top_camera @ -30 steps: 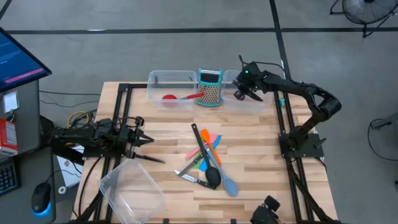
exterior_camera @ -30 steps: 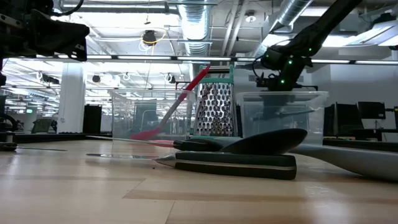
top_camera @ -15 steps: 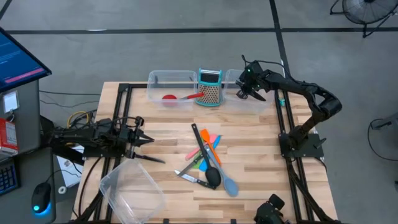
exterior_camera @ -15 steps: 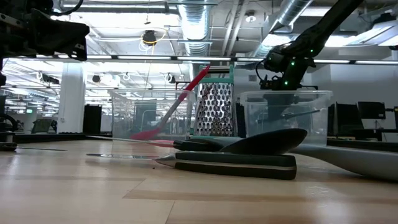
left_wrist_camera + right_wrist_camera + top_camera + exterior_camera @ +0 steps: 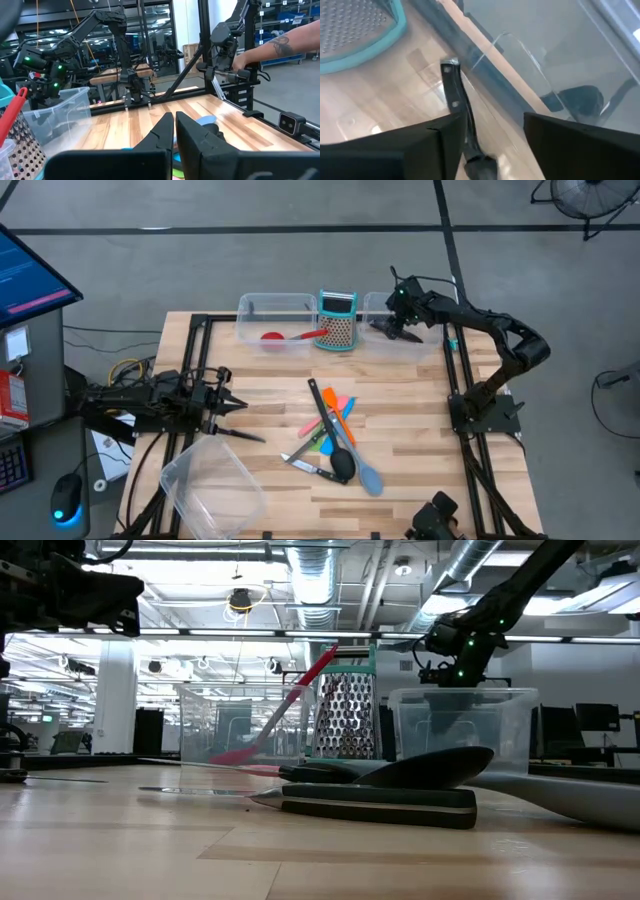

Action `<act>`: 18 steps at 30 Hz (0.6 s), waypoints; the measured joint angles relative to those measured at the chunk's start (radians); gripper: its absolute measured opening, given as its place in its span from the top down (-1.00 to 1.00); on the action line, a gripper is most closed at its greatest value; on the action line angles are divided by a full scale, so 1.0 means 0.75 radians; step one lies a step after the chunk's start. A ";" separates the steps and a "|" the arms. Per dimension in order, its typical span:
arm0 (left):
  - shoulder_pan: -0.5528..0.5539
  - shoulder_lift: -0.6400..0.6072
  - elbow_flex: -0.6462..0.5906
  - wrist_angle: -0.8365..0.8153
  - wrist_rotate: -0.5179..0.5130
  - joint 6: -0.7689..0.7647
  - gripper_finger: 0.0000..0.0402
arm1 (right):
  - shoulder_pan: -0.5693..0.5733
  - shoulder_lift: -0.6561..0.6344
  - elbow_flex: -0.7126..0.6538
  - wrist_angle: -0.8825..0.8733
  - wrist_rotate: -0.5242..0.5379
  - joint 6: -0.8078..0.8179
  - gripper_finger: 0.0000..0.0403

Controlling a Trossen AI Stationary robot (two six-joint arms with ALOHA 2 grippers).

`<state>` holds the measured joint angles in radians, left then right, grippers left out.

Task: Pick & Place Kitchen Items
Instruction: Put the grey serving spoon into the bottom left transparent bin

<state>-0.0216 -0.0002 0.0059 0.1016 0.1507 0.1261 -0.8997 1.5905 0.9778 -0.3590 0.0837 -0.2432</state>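
My right gripper (image 5: 398, 327) hangs open over the right clear tub (image 5: 428, 340) at the table's far edge, pointing steeply down into it. A black-handled knife (image 5: 453, 97) lies inside that tub between the open fingers, close along one of them. It shows as a dark shape (image 5: 383, 328) in the high view. More utensils lie in a pile (image 5: 335, 438) mid-table: spoons, a knife and small coloured spatulas. A red spoon (image 5: 290, 337) leans in the left tub (image 5: 250, 305). My left gripper (image 5: 238, 405) waits shut at the table's left side. My right gripper stands open, with the knife's riveted handle (image 5: 456, 107) running close along the inner side of one finger (image 5: 432, 142). I cannot tell whether they touch. The knife rests on the tub's floor.
A teal-framed metal grater (image 5: 338, 320) stands between the two far tubs. Another clear tub (image 5: 210, 485) sits tilted at the near left corner. A person's arm (image 5: 280, 47) shows beyond the table in the left wrist view.
My right gripper has opened over the right tub and has shifted slightly toward the table's right edge. The black-handled knife has left its fingers and now lies in the tub.
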 joint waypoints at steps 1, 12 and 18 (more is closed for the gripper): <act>0.000 0.000 0.000 0.003 0.000 0.000 0.99 | 0.002 -0.003 0.010 -0.010 0.000 0.001 -0.01; 0.000 0.000 0.000 0.016 0.000 0.000 0.99 | 0.125 -0.209 0.376 -0.359 0.000 0.119 -0.09; 0.001 0.000 0.000 0.016 0.000 0.000 0.99 | 0.379 -0.344 0.432 -0.527 0.004 0.425 -0.03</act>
<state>-0.0210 -0.0002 0.0059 0.1137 0.1509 0.1261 -0.6158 1.3325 1.3014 -0.7540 0.0868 0.0759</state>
